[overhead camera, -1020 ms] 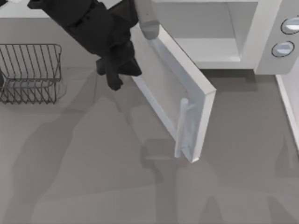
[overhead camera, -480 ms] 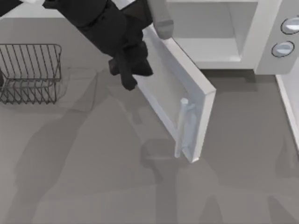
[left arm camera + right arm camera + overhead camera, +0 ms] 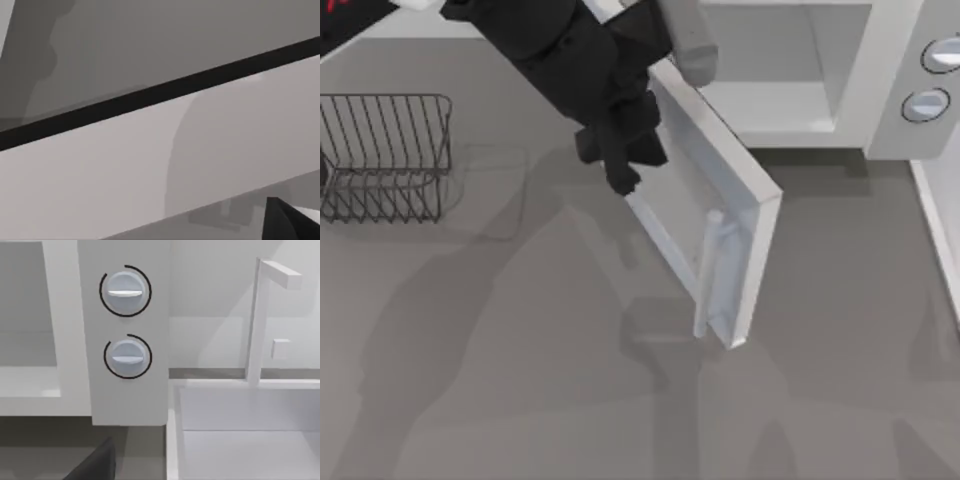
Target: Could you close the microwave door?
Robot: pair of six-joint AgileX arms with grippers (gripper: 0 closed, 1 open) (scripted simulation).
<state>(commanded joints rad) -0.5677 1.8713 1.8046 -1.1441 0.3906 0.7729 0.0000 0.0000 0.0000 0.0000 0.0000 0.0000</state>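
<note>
Microwave door (image 3: 720,190) hangs open, and part of it is hidden. My left arm covers its hinge end near the back edge of the tabletop, so I cannot see where it joins the white microwave body (image 3: 880,90). My left gripper (image 3: 623,165) is a black shape at the window side of the door, right up against it in the top view. I cannot tell if it really touches, and I cannot tell if its fingers are spread or pressed together. In my left wrist view I make out a wide pale band with a dark stripe along it, very close up, and a black corner that I cannot name.

The door stands on its edge. Its long side runs slantwise from the back of the tabletop out toward the front and a bit to the right. The free end sits near the middle of the tabletop. The bar handle (image 3: 712,272) is close to that free end and faces the front left.

The door is a big flat white panel with a greyish see-through window. The handle is a pale bar.

My right wrist view shows two round knobs (image 3: 125,287) on the microwave body. A wire basket (image 3: 385,155) sits by the left edge of the tabletop.
</note>
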